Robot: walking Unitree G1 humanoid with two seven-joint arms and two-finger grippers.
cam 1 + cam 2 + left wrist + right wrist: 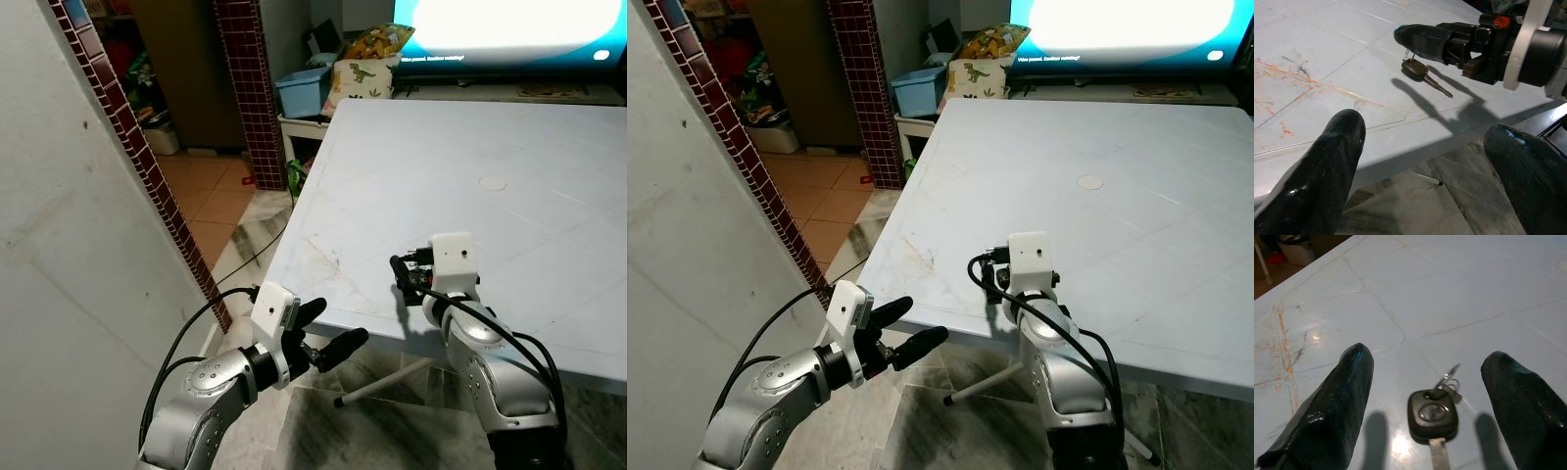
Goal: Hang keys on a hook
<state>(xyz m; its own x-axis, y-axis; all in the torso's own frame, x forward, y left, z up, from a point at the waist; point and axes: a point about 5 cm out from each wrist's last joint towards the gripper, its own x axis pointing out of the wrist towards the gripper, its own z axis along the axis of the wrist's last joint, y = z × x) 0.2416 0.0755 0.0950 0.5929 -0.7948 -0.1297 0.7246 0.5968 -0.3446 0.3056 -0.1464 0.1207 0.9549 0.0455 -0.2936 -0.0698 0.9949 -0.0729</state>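
Note:
A black-headed key with a small metal ring lies on the white table, close to its near edge. My right gripper hovers low over it, open, one finger on each side of the key. The left wrist view shows the same key just under the right gripper's fingers. My left gripper is open too, held a little above and in front of the table's edge and pointing toward the key.
A grey wall edged with dark red tiles rises close on my left. A tiled pillar, a blue bin and a bright screen stand beyond the table. A slanted table leg crosses the marble floor below.

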